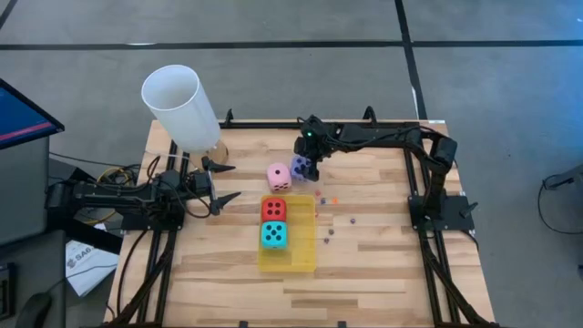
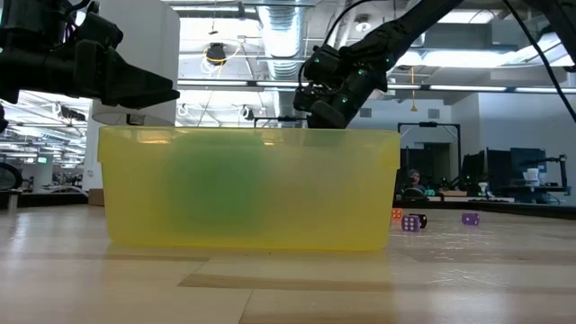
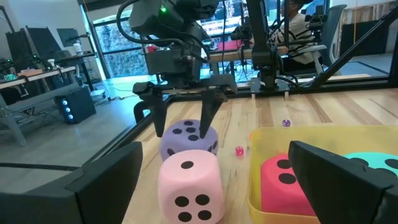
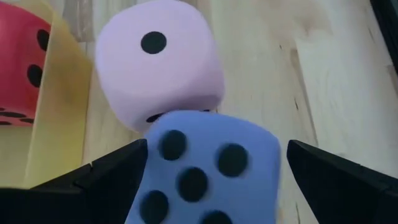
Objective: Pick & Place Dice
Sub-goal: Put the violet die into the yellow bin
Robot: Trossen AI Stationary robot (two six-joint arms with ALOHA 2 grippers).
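Purple die, between right end effector fingers

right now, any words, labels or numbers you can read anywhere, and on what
"SAG": partial print on the white sheet lying off the table's left edge; the rest is cut off or too small to read.
No other words or numerals are legible.
Pips only, no numerals: purple die shows five, pink die one on the face toward the right wrist camera; red die four, cyan die five, seen from above.
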